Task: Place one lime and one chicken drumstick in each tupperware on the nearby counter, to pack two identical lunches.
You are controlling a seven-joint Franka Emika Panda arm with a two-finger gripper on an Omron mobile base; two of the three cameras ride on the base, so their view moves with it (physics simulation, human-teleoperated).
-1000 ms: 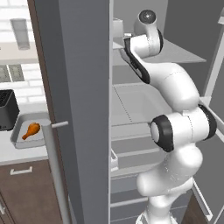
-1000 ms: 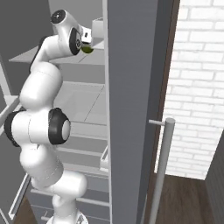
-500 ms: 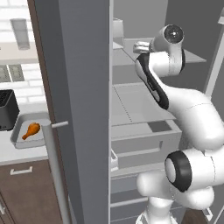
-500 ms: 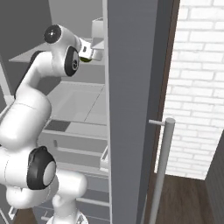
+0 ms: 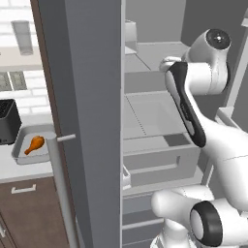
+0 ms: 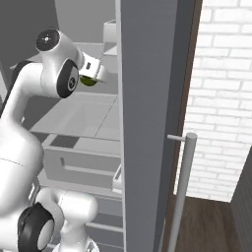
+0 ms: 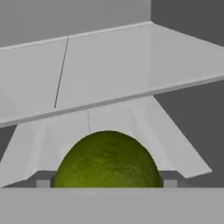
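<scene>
Where the fridge shelves (image 7: 109,65) spread, lime (image 7: 107,159) clamped between gripper (image 7: 106,183) fingertips (image 7: 43,183).

Dimpled matt lime (image 7: 107,161), glossy shelf (image 7: 109,70)

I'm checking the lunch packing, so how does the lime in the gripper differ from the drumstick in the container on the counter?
The lime is round and green; the chicken drumstick is orange-brown and tapers to one end. The lime sits between the fingers of the gripper inside the open fridge, off any surface; the drumstick lies in a grey tupperware on the counter. Both are lunch items.
</scene>
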